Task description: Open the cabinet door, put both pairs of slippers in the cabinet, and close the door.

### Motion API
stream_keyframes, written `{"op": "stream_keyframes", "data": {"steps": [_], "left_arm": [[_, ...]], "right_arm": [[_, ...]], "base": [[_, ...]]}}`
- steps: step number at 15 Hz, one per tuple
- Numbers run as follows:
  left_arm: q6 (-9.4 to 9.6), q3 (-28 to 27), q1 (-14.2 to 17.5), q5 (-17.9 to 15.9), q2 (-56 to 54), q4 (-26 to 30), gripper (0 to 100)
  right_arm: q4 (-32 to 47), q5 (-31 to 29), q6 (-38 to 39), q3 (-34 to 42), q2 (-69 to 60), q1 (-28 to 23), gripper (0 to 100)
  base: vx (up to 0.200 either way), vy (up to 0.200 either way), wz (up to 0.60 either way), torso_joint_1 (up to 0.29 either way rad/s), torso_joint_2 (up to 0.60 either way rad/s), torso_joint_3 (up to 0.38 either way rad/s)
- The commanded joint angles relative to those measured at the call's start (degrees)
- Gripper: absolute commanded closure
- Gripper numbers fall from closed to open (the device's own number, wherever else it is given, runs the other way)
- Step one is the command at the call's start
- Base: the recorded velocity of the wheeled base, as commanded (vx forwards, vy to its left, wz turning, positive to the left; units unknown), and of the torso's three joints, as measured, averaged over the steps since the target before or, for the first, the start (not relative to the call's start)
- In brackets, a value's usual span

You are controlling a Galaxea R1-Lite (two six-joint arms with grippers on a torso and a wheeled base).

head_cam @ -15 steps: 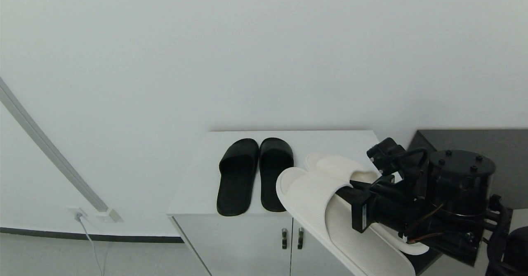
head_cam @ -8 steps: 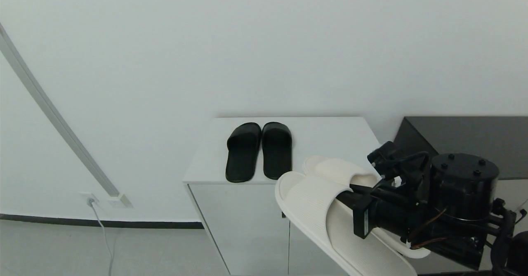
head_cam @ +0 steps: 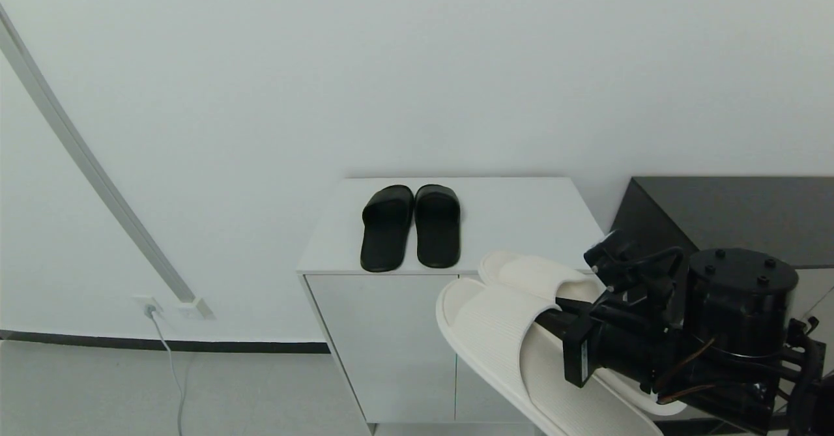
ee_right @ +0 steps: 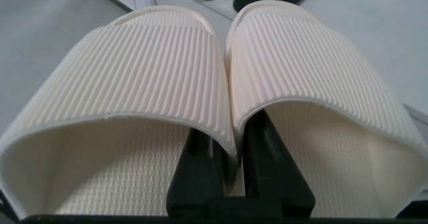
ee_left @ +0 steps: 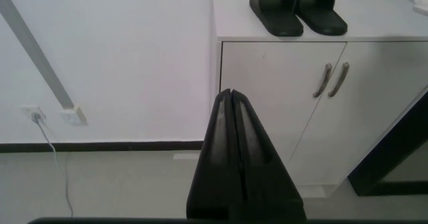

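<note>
A pair of black slippers lies side by side on top of the white cabinet. The cabinet's two doors are closed, with their metal handles at the middle seam. My right gripper is shut on a pair of white ribbed slippers, pinching their touching inner straps. It holds them in the air in front of the cabinet's right half. My left gripper is shut on nothing, low and well back from the cabinet front.
A dark tabletop adjoins the cabinet on the right. On the wall to the left are a slanted grey duct and a socket with a hanging cable. Bare grey floor lies before the cabinet.
The head camera has drawn back and tilted, so the cabinet looks smaller and more of its front shows. The right gripper still holds the white slippers the same way.
</note>
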Motion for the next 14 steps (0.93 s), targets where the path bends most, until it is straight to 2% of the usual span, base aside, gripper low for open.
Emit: {"op": "stream_keyframes", "data": {"steps": [1,7,14], "left_arm": [[-0.01,0.00,-0.08,-0.01,0.02,-0.01,100],[-0.01,0.00,0.01,-0.01,0.02,-0.01,100],[-0.01,0.00,0.01,-0.01,0.02,-0.01,100]], "right_arm": [[-0.03,-0.01,-0.07,0.27,-0.03,-0.01,100],[-0.12,0.08,-0.07,0.71,-0.03,0.17,100],[-0.03,0.08,-0.07,0.97,0.33,0.70,100]], "base": [[0.000,0.000,0.00,0.000,0.00,0.000],[0.000,0.000,0.00,0.000,0.00,0.000],[0.000,0.000,0.00,-0.145,0.32,0.175]]}}
